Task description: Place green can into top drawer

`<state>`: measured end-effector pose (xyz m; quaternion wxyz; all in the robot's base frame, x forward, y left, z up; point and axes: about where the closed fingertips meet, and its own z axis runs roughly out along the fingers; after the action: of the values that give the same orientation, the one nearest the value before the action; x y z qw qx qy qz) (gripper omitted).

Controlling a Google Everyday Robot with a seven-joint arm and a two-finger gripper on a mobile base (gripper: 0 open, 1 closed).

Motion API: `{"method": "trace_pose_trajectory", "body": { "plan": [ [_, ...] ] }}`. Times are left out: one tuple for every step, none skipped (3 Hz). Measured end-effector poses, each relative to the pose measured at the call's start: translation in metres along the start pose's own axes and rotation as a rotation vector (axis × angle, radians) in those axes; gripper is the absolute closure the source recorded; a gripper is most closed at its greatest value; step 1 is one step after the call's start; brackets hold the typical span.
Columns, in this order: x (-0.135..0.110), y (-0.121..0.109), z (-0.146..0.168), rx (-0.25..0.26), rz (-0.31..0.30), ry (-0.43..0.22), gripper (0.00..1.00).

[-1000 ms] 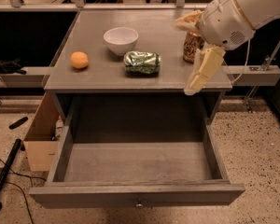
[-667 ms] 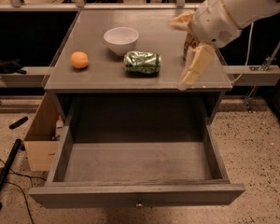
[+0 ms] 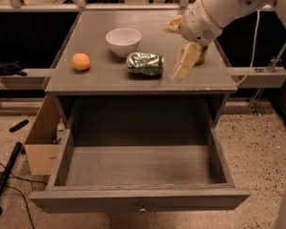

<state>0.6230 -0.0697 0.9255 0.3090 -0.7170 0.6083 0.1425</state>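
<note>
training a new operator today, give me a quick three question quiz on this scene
1. True or false: the green can is already inside the top drawer.
2. Where is the gripper? A) over the bowl B) right of the green can, above the cabinet top C) inside the top drawer
3. Which fruit lies left of the bowl?

Key: 1 false, it lies on its side on the cabinet top. 2 B, with its fingers open. 3 the orange.

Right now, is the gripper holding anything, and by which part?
Nothing is held: the gripper hovers open beside the green can lying on the cabinet top.
</note>
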Motion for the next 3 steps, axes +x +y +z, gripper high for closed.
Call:
{"method": "trace_pose_trajectory", "body": {
  "plan": [
    [0.010,-0.028,0.019,-0.027,0.016,0.001,0.00],
    [0.012,-0.055,0.033,-0.045,0.034,-0.021,0.00],
    [0.006,-0.073,0.051,-0.064,0.045,-0.042,0.00]
  ]
}}
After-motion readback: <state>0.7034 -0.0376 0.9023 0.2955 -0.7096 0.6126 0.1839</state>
